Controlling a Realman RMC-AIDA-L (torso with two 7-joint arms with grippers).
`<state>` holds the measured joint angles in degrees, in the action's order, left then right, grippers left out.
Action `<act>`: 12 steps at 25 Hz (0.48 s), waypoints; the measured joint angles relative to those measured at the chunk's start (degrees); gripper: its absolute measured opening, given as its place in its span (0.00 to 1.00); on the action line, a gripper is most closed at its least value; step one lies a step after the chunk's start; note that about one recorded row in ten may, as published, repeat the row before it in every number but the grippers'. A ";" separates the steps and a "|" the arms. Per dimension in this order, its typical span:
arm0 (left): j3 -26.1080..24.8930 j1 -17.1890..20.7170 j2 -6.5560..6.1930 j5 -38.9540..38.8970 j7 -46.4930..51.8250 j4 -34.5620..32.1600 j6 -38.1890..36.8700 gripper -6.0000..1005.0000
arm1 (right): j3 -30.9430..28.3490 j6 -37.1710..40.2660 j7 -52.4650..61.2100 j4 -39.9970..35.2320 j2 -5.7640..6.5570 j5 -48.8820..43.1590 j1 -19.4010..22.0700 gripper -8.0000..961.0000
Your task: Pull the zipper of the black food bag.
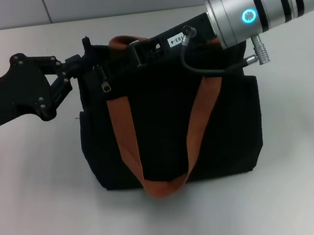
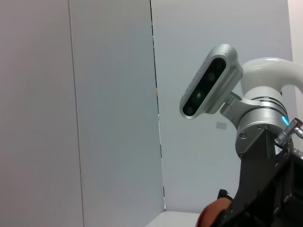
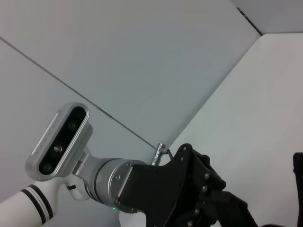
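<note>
You have a flat, matte white tabletop [image 1: 37, 210] running across the whole work area, from the near edge out to the far side and to both left and right. At its far edge you meet a pale grey panelled wall [image 1: 104, 1], split by thin dark vertical seams [image 1: 45, 8]. From the left wrist view you see the same smooth grey wall panels [image 2: 109, 104] with two dark seams [image 2: 157, 104] running up them. From the right wrist view you see the grey wall [image 3: 156, 61] again, crossed by a thin dark seam [image 3: 75, 92], next to the white tabletop [image 3: 265, 113].
</note>
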<state>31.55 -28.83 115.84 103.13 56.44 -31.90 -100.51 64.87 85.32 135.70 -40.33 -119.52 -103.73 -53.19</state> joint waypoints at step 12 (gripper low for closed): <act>0.00 -0.16 0.07 -0.07 0.01 -0.09 -0.01 0.08 | -0.01 -0.23 0.00 0.03 0.00 -0.06 -0.14 0.32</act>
<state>31.55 -28.99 115.90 103.06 56.45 -31.99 -100.52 64.86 85.08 135.70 -40.30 -119.53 -103.79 -53.33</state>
